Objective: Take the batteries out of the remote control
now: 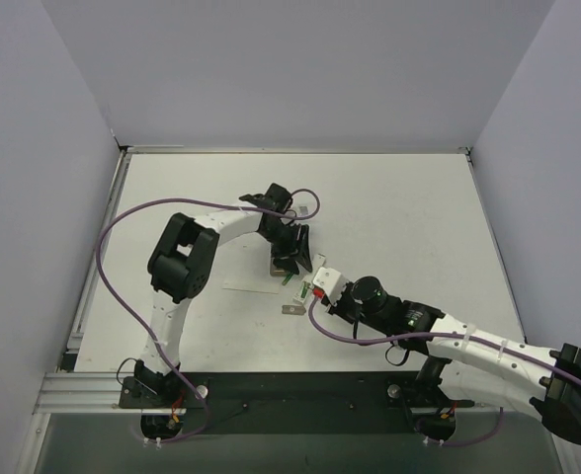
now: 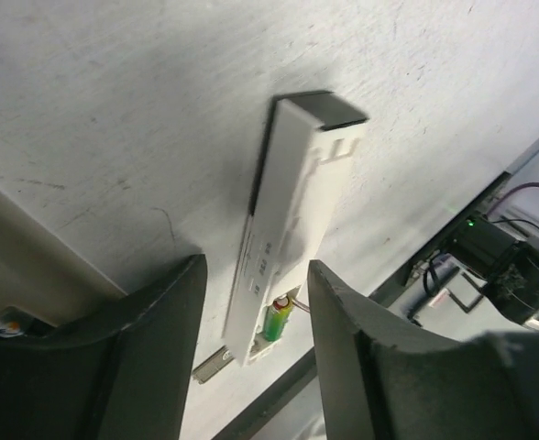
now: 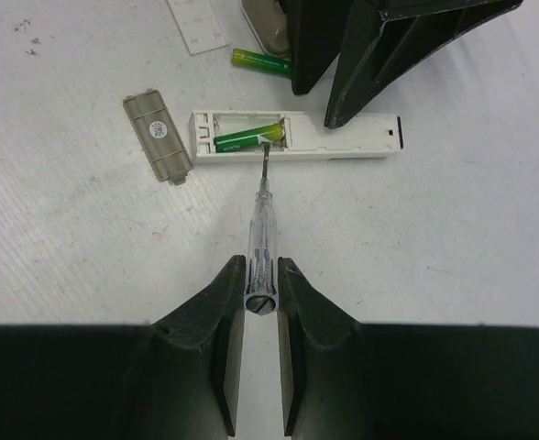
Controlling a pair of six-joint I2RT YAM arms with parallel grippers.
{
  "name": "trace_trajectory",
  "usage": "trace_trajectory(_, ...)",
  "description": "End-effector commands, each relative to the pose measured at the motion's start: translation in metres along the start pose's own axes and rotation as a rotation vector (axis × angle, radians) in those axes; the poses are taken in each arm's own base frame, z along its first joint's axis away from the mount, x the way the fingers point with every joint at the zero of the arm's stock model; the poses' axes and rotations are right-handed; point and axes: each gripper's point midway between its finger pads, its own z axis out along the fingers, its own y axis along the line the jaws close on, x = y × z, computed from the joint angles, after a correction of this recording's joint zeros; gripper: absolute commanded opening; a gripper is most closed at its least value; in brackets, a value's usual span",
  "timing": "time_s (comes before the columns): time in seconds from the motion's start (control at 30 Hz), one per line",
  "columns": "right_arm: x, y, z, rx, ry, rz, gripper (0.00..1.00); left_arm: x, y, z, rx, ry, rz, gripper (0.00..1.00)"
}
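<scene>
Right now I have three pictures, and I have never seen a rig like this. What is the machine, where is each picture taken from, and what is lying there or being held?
The machine is a left arm and a right arm, bolted at the near edge of a table. The wide picture looks down from above. The other two come from a camera on each wrist.

The left tool is open, with a finger on either side of the remote control. The right tool is shut on a clear-handled screwdriver, whose tip sits at a green battery in the remote's open slot. A second battery, a grey plate and a white strip lie loose on the table.
</scene>
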Motion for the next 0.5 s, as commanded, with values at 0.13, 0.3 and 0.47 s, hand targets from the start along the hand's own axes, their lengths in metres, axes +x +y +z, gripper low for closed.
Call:
trace_trajectory(0.13, -0.022, -0.017, -0.022, 0.064, -0.041, 0.026, 0.0, -0.022, -0.016, -0.022, -0.169, -0.115, 0.229, 0.64)
trace_trajectory(0.3, -0.022, -0.022, -0.04, 0.101, -0.066, 0.077, 0.0, -0.026, -0.019, -0.026, -0.23, -0.136, 0.269, 0.64)
trace_trajectory(0.47, -0.016, -0.026, -0.049, 0.129, -0.084, 0.088, 0.0, -0.025, -0.014, -0.025, -0.323, -0.144, 0.262, 0.64)
